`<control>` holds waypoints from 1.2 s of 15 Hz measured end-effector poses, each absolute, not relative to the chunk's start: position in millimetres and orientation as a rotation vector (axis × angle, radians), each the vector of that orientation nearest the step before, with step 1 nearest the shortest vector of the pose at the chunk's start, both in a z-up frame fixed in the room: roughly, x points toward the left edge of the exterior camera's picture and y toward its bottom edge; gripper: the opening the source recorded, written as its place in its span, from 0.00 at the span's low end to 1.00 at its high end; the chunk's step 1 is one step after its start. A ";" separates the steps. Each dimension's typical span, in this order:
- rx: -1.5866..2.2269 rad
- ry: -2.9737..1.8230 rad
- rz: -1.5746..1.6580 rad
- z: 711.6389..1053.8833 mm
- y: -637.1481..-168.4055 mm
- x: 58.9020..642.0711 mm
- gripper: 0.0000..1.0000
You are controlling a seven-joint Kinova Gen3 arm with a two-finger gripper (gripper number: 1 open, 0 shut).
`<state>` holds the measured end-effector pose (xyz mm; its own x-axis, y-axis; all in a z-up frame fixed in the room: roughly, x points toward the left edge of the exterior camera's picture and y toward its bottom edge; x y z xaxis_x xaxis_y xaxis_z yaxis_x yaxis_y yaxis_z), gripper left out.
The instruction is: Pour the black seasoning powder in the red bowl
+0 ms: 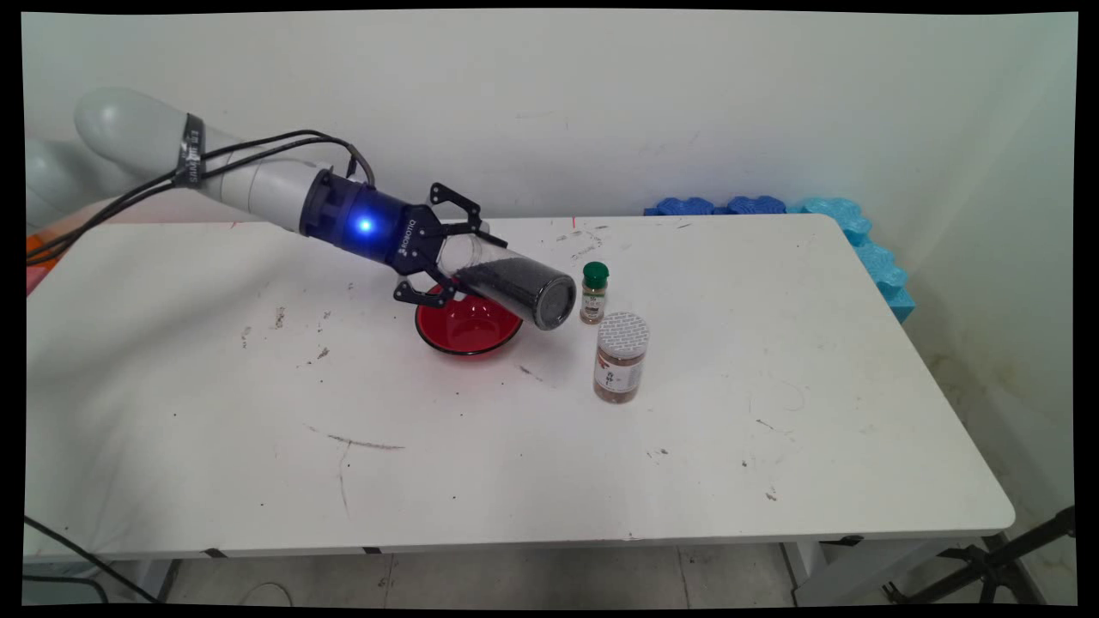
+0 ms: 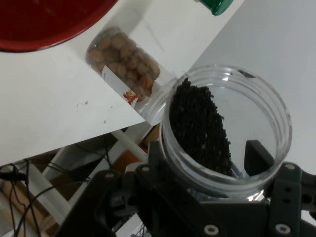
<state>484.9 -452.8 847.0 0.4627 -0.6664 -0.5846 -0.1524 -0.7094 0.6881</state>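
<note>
The white robot arm (image 1: 249, 176) is reaching in from the upper left, with black cables (image 1: 129, 202) hanging along it. It is leaning down toward the right, low over the white worktop (image 1: 515, 446). A blue light is shining on its wrist.

The black two-finger gripper (image 1: 446, 253) is squeezing a clear round plastic jar (image 1: 506, 279) between its fingers. The fingers are closed on the sides of the jar, one above and one below. The jar is lying almost on its side in the air, tipping down to the right, with its bottom facing the small bottles. Tiny black grains (image 1: 515, 281) are filling the lower part of the jar and sitting near the mouth. In the hand view, the open jar (image 2: 224, 133) is showing its round rim, and the black grains (image 2: 197, 123) are piling up on one side inside it.

A shiny red bowl (image 1: 468, 326) is sitting on the worktop right under the jar and the gripper. Just to the right, a small spice bottle with a green cap (image 1: 594, 293) is standing upright. Near it, closer to the front, a clear jar with a white lid and brown bits inside (image 1: 620, 356) is standing too. Blue foam pieces (image 1: 824, 227) are lying at the back right edge.
</note>
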 end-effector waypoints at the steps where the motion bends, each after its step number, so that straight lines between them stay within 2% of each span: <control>1: 2.162 -0.665 -1.218 846.6 -453.0 485.2 0.00; 18: 2.189 -0.510 -1.304 845.4 -452.3 488.3 0.00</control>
<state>488.3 -452.3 845.4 0.4610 -0.5661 -0.6834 -0.0471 -0.7846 0.6182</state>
